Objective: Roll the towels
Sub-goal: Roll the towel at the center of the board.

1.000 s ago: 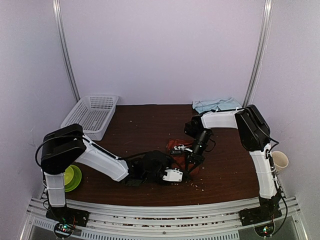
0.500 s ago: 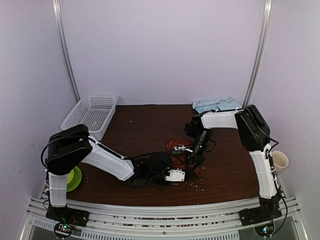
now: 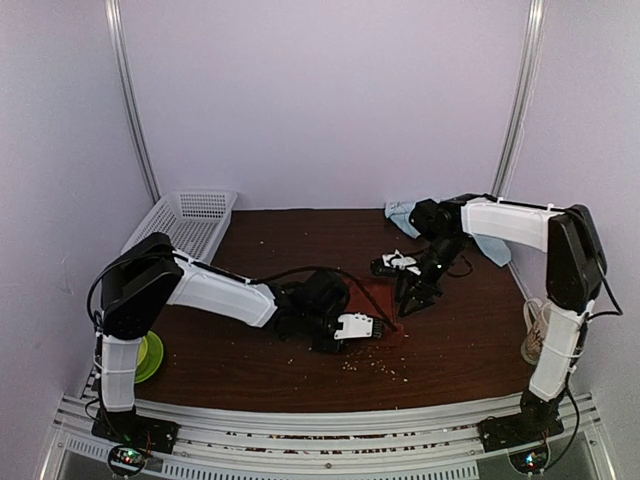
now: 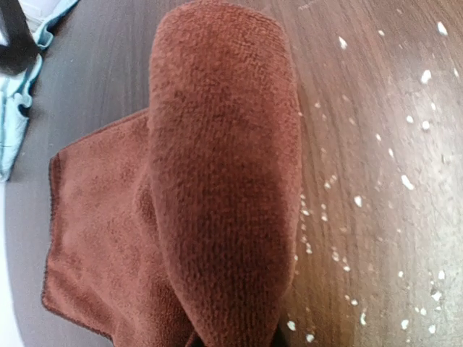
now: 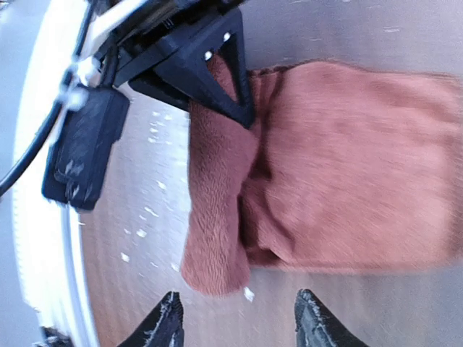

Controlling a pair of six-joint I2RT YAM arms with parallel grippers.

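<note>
The left claw (image 3: 376, 326) is closed on the thick rolled end of a rust-red cloth towel (image 4: 217, 181). In the left wrist view its fingers are hidden under the cloth, and the roll fills the middle of the picture, rising from the lower edge. The unrolled part of the towel is spread flat on the dark brown wooden desk (image 3: 270, 250), joined to the roll. In the right wrist view one black finger (image 5: 217, 72) of the left claw is seen pressed onto the rolled edge.

The right claw (image 5: 239, 322) stands open, with a clear gap and nothing between its fingertips. It is held over bare desk just off the end of the roll, apart from the cloth.

A pale light-blue cloth towel (image 3: 400, 213) is crumpled at the desk's far right corner, partly covered by the right arm. Pale crumbs (image 4: 405, 181) are scattered over the wood. A white plastic mesh basket (image 3: 185, 225) is seen at the far left, and a green dish (image 3: 148, 355) near the left arm's base.
</note>
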